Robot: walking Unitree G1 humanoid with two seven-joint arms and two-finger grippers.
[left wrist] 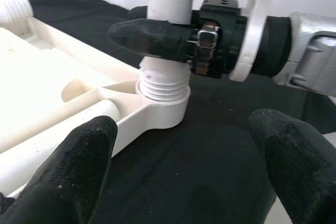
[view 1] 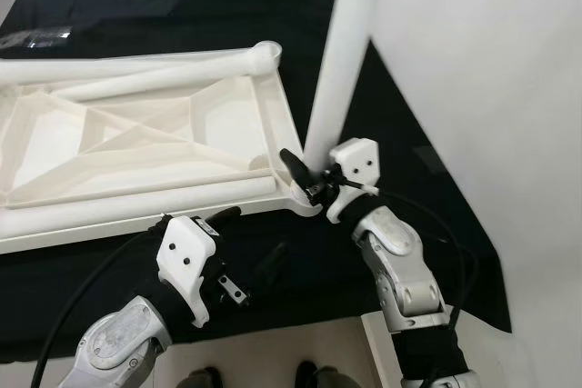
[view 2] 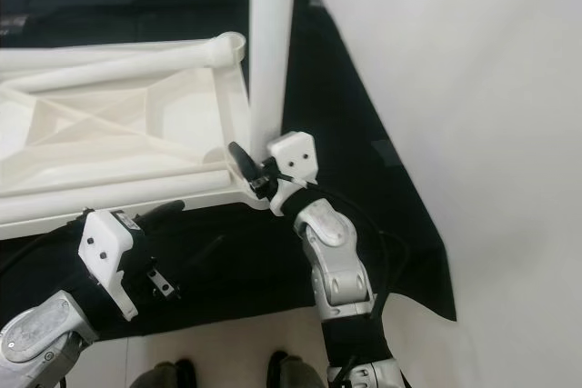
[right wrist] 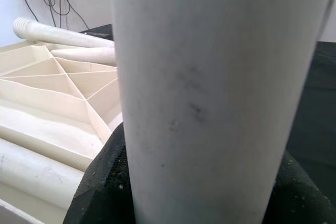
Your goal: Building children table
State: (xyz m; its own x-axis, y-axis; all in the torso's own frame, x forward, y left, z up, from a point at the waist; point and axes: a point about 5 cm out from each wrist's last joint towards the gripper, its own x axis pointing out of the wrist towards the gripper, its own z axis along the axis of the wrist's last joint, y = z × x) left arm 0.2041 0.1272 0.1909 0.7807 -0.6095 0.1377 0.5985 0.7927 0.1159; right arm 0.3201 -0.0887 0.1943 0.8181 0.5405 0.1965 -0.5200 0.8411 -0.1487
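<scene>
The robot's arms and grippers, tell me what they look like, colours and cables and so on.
Both arms are built of silver-grey metal segments with black joints. Each wrist carries a white plastic housing with small dark screw holes. The left gripper and right gripper have long black fingers with a rough texture. Black cables loop along both forearms.

The upside-down table top (view 1: 136, 134) lies on the dark cloth (view 1: 382, 115). One leg (view 1: 341, 52) stands up in its near right corner socket (left wrist: 163, 111). Other legs (view 1: 136, 193) lie across the table top.
</scene>
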